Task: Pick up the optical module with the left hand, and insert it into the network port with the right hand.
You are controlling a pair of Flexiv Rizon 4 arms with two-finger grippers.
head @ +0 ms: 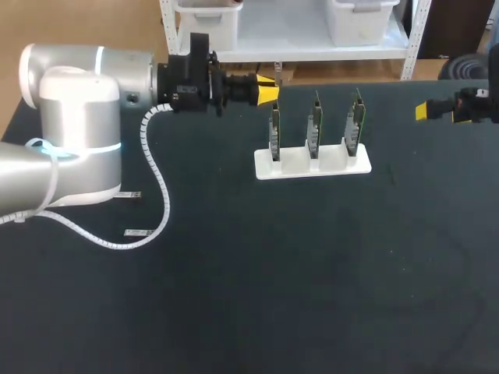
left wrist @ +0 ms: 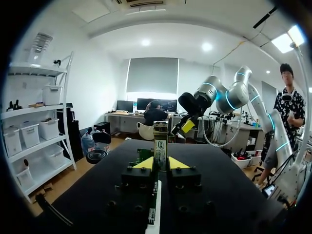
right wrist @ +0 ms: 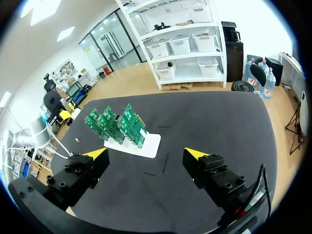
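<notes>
The optical module (left wrist: 160, 142), a slim metal block with a label, stands upright between the yellow tips of my left gripper (left wrist: 160, 163), which is shut on it. That gripper (head: 267, 91) hovers just behind the left end of a white holder (head: 312, 164) carrying three upright green circuit boards (head: 314, 128). My right gripper (head: 429, 111) hangs at the table's far right edge, well clear of the holder. In the right wrist view its fingers (right wrist: 95, 158) stand wide apart around nothing, and the boards (right wrist: 117, 124) lie far ahead of my right gripper (right wrist: 146, 156).
Two more optical modules lie on the dark mat near my left arm's base, beside its coiled white cable (head: 160, 195). The black tabletop (head: 296, 280) stretches out in front of the holder.
</notes>
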